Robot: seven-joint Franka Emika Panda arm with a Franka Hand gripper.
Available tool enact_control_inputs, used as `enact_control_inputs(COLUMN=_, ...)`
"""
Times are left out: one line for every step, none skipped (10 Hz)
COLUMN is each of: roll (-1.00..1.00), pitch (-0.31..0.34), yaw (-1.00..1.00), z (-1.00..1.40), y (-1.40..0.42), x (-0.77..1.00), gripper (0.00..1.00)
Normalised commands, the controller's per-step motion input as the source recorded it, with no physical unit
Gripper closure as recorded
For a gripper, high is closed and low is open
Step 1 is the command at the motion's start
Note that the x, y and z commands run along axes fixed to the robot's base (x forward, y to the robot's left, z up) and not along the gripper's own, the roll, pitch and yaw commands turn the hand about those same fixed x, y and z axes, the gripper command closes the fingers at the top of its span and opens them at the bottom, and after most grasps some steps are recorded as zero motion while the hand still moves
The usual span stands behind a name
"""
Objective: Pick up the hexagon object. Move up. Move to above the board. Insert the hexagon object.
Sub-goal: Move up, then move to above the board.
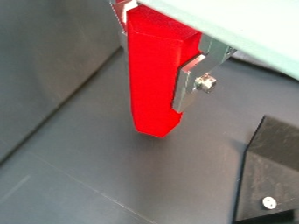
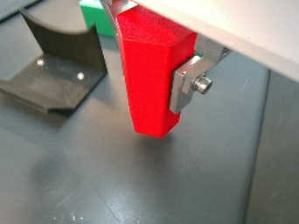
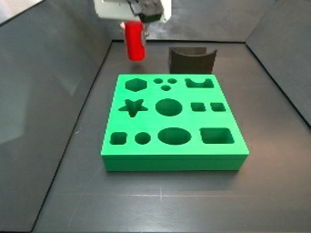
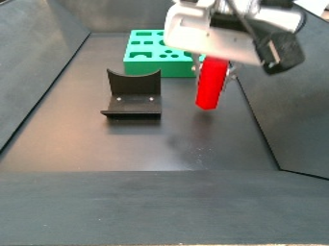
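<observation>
The hexagon object (image 1: 158,79) is a bright red tall peg held upright between my gripper's fingers (image 1: 187,83); it shows in both wrist views (image 2: 155,79). My gripper (image 3: 135,25) is shut on its upper part and holds it clear above the grey floor. In one side view the peg (image 3: 135,41) (image 4: 213,82) hangs beyond the far end of the green board (image 3: 170,118), to the left of the dark block. The board (image 4: 157,50) lies flat with several shaped holes, the hexagon hole (image 3: 135,85) at its far left corner.
The fixture (image 3: 191,59), a dark bracket with a curved notch, stands on the floor just past the board's far edge; it also shows in three other views (image 4: 131,93) (image 2: 56,66) (image 1: 271,175). Dark walls enclose the grey floor.
</observation>
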Motion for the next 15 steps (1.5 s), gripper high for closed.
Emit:
enact_control_inputs(roll=0.0, pitch=0.04, yaw=0.03, z=0.42, y=-0.02, x=-0.03, gripper=1.0)
enact_control_inputs(roll=0.01, pitch=0.037, yaw=0.03, z=0.26, y=-0.01, x=-0.03, gripper=1.0)
enact_control_inputs(roll=-0.33, pitch=-0.01, yaw=-0.04, z=1.0, y=0.02, x=-0.09, gripper=1.0)
enact_control_inputs(roll=-0.33, pitch=-0.016, yaw=-0.04, z=1.0, y=0.02, x=-0.09, gripper=1.0)
enact_control_inputs(roll=-0.32, pitch=-0.022, yaw=-0.05, z=1.0, y=0.02, x=-0.09, gripper=1.0)
enact_control_inputs(roll=-0.31, pitch=-0.028, yaw=-0.05, z=1.0, y=0.02, x=-0.09, gripper=1.0)
enact_control_inputs(roll=-0.28, pitch=-0.027, yaw=-0.05, z=1.0, y=0.03, x=-0.09, gripper=1.0)
enact_control_inputs(roll=-0.25, pitch=-0.023, yaw=-0.05, z=1.0, y=0.03, x=-0.09, gripper=1.0)
enact_control_inputs(roll=-0.21, pitch=-0.011, yaw=-0.04, z=1.0, y=0.03, x=-0.08, gripper=1.0)
enact_control_inputs(roll=-0.2, pitch=-0.004, yaw=-0.04, z=1.0, y=0.03, x=-0.07, gripper=1.0)
enact_control_inputs(roll=-0.18, pitch=0.014, yaw=-0.04, z=1.0, y=0.03, x=-0.07, gripper=1.0)
enact_control_inputs(roll=-0.17, pitch=0.027, yaw=-0.04, z=1.0, y=0.04, x=-0.06, gripper=1.0)
enact_control_inputs(roll=-0.16, pitch=0.038, yaw=-0.05, z=1.0, y=0.04, x=-0.05, gripper=1.0)
enact_control_inputs(roll=-0.15, pitch=0.044, yaw=-0.05, z=1.0, y=0.04, x=-0.04, gripper=1.0)
enact_control_inputs(roll=-0.14, pitch=0.048, yaw=-0.05, z=1.0, y=0.05, x=-0.03, gripper=1.0)
